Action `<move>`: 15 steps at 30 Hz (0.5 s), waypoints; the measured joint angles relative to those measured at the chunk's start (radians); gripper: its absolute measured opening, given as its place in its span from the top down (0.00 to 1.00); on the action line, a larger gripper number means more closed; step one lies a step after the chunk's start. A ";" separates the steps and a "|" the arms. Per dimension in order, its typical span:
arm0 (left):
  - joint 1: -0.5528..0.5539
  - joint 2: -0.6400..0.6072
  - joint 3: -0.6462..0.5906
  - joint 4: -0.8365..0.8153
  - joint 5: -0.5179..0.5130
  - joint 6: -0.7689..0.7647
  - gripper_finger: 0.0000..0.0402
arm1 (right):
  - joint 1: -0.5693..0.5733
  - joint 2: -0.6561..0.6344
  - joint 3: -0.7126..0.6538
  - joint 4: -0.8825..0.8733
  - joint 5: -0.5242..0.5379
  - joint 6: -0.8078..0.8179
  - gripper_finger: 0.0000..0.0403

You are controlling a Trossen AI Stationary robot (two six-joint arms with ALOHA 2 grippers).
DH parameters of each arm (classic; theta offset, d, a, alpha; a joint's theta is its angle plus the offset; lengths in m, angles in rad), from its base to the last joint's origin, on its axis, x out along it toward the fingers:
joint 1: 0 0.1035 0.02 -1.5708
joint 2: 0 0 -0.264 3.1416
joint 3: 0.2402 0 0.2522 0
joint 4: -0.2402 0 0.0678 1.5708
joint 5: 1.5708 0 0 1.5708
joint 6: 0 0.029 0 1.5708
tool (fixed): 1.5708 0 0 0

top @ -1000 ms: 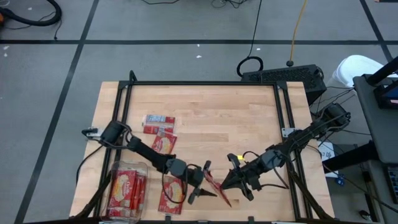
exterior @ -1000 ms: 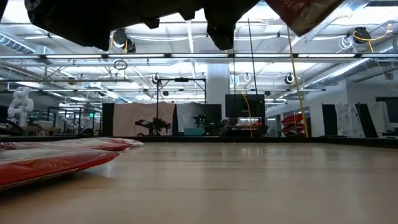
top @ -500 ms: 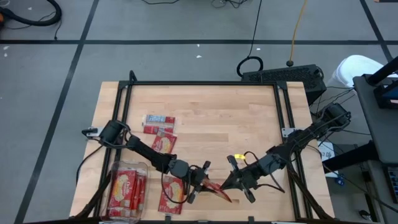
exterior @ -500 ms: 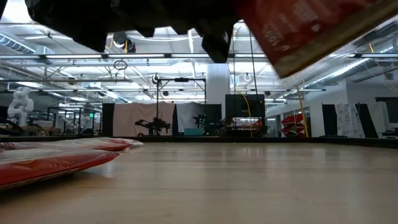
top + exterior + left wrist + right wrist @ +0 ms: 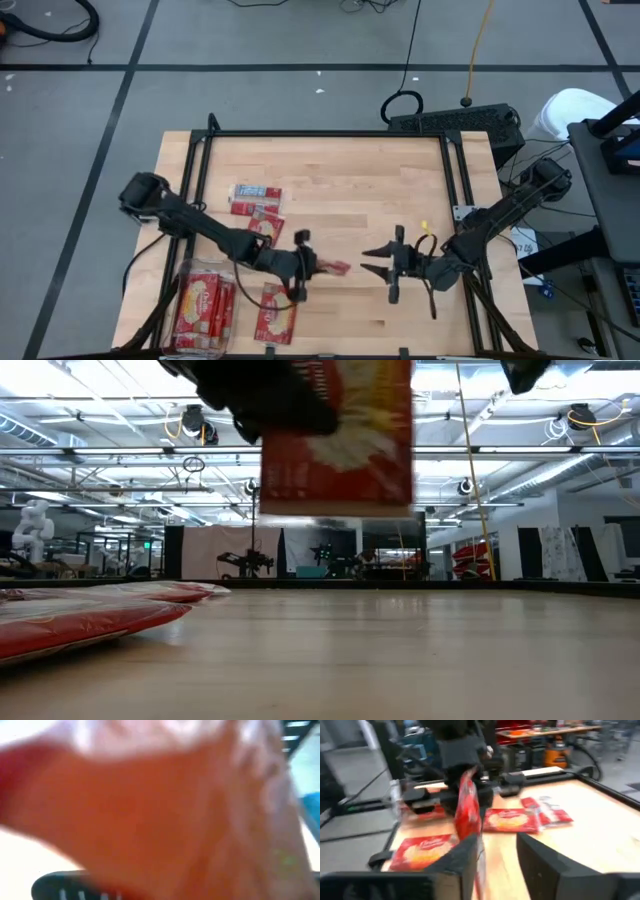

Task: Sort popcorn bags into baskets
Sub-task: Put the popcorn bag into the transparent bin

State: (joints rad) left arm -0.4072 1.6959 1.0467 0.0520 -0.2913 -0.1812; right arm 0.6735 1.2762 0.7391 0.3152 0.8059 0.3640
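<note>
High view: the left gripper (image 5: 300,266) sits near the table's front middle, clamped on a popcorn bag (image 5: 333,268) that pokes out toward the right arm. The right gripper (image 5: 385,266) has backed off since a second ago; then both grippers met at this bag, now there is bare wood between them. Its fingers are spread apart and hold nothing. The left arm's shoulder has also swung out toward the table's left edge. The clear basket (image 5: 186,277) stands at the front left corner with red bags inside. One bag (image 5: 274,314) lies just beside the basket on the table (image 5: 350,180), and two more bags (image 5: 255,210) lie further back on the left half.

Low view: the held bag (image 5: 338,438) hangs upright above the table, popcorn picture facing the camera, its top in the dark left gripper (image 5: 265,390). Earlier it showed only as a tilted corner at the upper right. Flat red bags (image 5: 90,615) lie at the left. This view alone shows the bag is clear of the wood.

Left wrist view: filled by blurred red packet (image 5: 150,820), nothing else readable.

Right wrist view: the right gripper's own fingers (image 5: 465,865) stand parted and empty. Beyond them the held bag (image 5: 469,807) shows edge-on under the left gripper (image 5: 457,750), apart from the right fingers
</note>
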 joint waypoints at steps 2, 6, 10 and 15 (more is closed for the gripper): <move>0.007 -0.044 0.000 -0.084 -0.049 -0.006 0.93 | -0.009 0.014 0.000 0.012 0.038 0.031 0.61; 0.035 -0.104 0.001 -0.195 -0.094 -0.012 0.95 | -0.040 0.042 0.000 0.080 0.060 0.015 0.48; 0.070 -0.123 0.009 -0.287 -0.103 -0.011 0.94 | -0.068 0.061 0.036 0.194 0.061 -0.135 0.38; 0.102 -0.114 0.039 -0.358 -0.092 -0.011 0.93 | -0.148 0.119 0.144 0.187 0.036 -0.244 0.31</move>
State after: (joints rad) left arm -0.3055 1.5821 1.0855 -0.3057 -0.3833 -0.1917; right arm 0.5257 1.3949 0.8835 0.5021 0.8419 0.1202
